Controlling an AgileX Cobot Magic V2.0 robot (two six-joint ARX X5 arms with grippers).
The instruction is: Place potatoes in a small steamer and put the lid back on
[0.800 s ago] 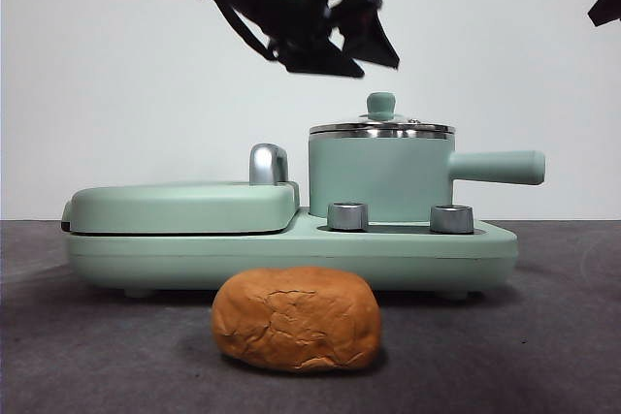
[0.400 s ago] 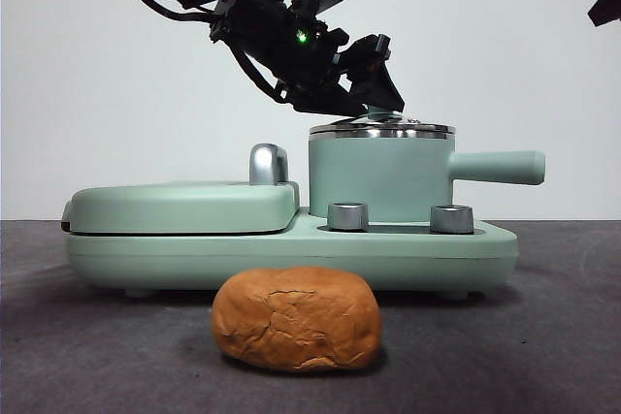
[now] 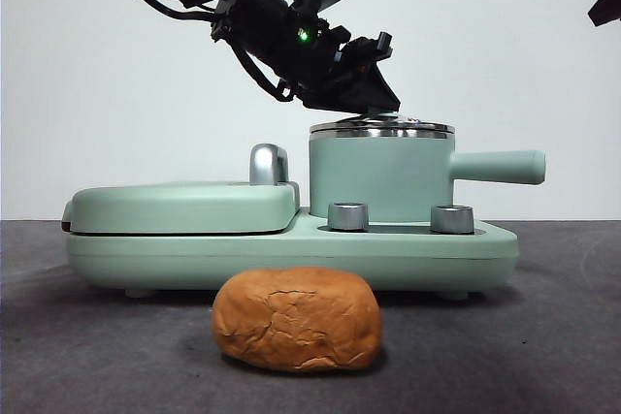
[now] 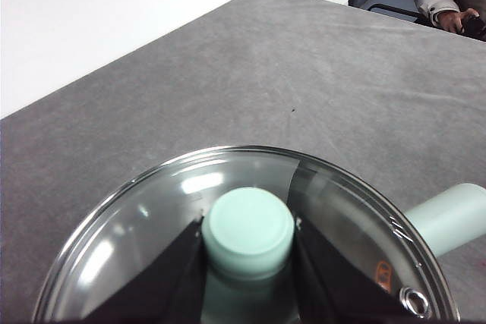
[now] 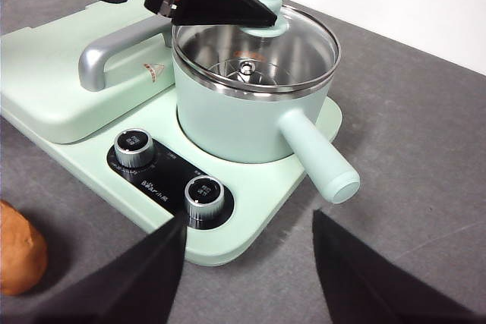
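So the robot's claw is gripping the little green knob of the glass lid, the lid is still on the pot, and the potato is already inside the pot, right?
Not quite. The potato is not inside: the front view shows it lying on the table in front of the appliance. The rest holds: the left gripper has its jaws around the knob of the lid, which sits on the small steamer.

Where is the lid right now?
The lid sits on the small steamer, at the appliance's right end in the front view. The left pincer has a jaw on each side of its green knob.
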